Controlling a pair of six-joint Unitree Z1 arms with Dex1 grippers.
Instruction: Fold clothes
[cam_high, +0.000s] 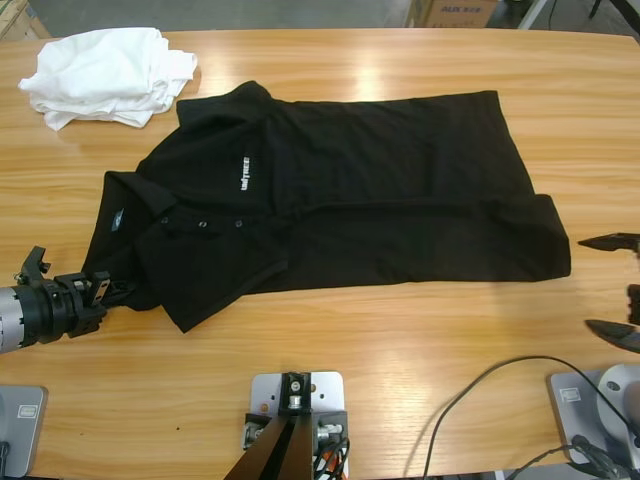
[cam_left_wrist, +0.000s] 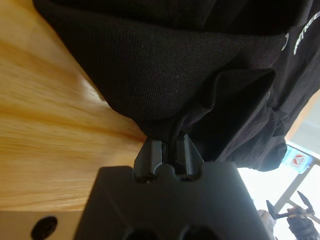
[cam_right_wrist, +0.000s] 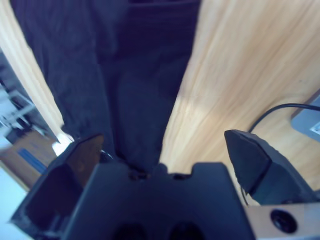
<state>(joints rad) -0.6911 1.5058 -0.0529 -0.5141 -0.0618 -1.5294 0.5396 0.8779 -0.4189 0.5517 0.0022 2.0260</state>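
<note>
A black polo shirt (cam_high: 350, 190) lies spread on the wooden table (cam_high: 420, 330), collar to the left and hem to the right, with its white chest logo facing up. My left gripper (cam_high: 112, 289) is at the shirt's front left corner, by the sleeve. In the left wrist view this gripper (cam_left_wrist: 168, 150) is shut on a pinch of the black fabric (cam_left_wrist: 165, 65). My right gripper (cam_high: 603, 287) stands open just off the hem at the right edge; its wrist view shows the jaws wide apart (cam_right_wrist: 162, 136) with the shirt (cam_right_wrist: 135, 75) ahead of them, not touched. A bundle of white garments (cam_high: 105, 75) sits at the back left.
A black cable (cam_high: 480, 385) curves over the table's front right. Cardboard boxes (cam_high: 452, 12) stand on the floor beyond the far edge. Bare wood runs along the front of the table and to the right of the hem.
</note>
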